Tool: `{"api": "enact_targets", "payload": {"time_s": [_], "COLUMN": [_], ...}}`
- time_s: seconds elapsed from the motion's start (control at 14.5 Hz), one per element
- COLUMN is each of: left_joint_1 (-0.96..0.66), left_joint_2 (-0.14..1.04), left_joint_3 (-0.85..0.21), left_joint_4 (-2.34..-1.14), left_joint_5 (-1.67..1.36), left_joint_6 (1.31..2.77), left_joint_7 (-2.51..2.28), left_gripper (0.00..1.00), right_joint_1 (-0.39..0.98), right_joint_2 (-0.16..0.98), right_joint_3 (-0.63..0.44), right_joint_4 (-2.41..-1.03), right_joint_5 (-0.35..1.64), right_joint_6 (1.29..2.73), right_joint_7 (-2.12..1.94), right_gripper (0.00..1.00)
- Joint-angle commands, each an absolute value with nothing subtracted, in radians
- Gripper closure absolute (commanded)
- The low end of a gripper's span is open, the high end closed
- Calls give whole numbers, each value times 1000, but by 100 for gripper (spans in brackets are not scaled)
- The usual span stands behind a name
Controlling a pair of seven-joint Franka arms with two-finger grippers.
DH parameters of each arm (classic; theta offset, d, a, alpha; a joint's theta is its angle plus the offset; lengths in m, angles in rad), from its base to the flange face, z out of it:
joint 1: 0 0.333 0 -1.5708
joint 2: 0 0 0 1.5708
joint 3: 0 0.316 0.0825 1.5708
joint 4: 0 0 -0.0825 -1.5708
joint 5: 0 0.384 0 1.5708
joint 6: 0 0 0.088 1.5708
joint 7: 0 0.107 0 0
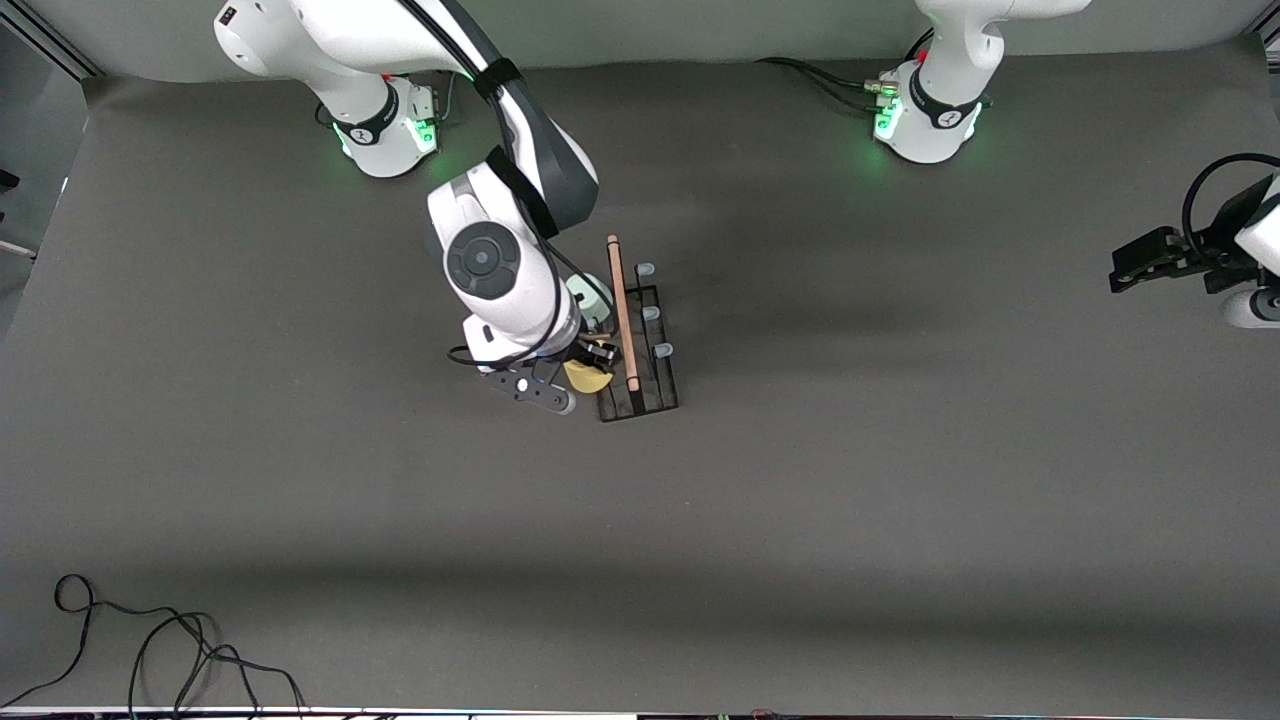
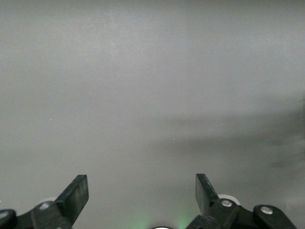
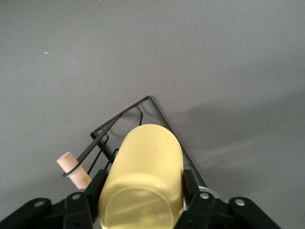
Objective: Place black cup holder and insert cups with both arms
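The black cup holder (image 1: 652,385) stands mid-table, its wooden rod handle (image 1: 621,310) on top and pale-blue-tipped pegs (image 1: 651,313) along the side toward the left arm. A pale grey-green cup (image 1: 590,297) sits on the rack's other side, partly hidden by the right arm. My right gripper (image 1: 592,366) is shut on a yellow cup (image 1: 585,380), held tilted over the rack's end nearer the camera. In the right wrist view both fingers (image 3: 97,183) press the yellow cup (image 3: 147,162) above the rack's corner (image 3: 145,100). My left gripper (image 1: 1135,265) waits open, nothing between its fingers (image 2: 76,191).
A loose black cable (image 1: 150,640) lies near the front edge at the right arm's end of the table. The arms' green-lit bases (image 1: 925,120) stand along the edge farthest from the camera. The left wrist view shows only bare grey table (image 2: 152,95).
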State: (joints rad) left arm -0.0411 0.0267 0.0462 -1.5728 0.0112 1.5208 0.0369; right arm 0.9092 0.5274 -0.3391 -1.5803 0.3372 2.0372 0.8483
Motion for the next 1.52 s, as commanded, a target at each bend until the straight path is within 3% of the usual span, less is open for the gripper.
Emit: {"api": "enact_targets", "payload": {"time_s": [0.0,0.14,0.41,0.69,1.11,1.45], "left_joint_1": [-38,-38,-38,-40,-52,-51], "left_joint_2": [21,20,17,17,8,14], "left_joint_3": [48,48,48,48,43,29], "left_joint_4": [-1575,-1575,-1594,-1600,-1601,-1603], "left_joint_5": [2,2,2,2,2,2], "left_joint_6": [1520,1526,1591,1643,1640,1644], "left_joint_7": [48,48,57,69,64,52], "left_gripper": [0,0,0,0,0,0], "right_joint_1": [927,919,867,775,765,765], "right_joint_2": [545,540,493,419,266,190], "right_joint_3": [-353,-354,-357,-400,-642,-742], "right_joint_4": [-1557,-1554,-1531,-1401,-1388,-1387], "right_joint_5": [318,318,314,270,268,180], "right_joint_6": [2029,2028,1926,1621,1392,1313], "right_joint_7": [880,879,848,695,388,221], "right_gripper": [20,0,0,0,0,0]}}
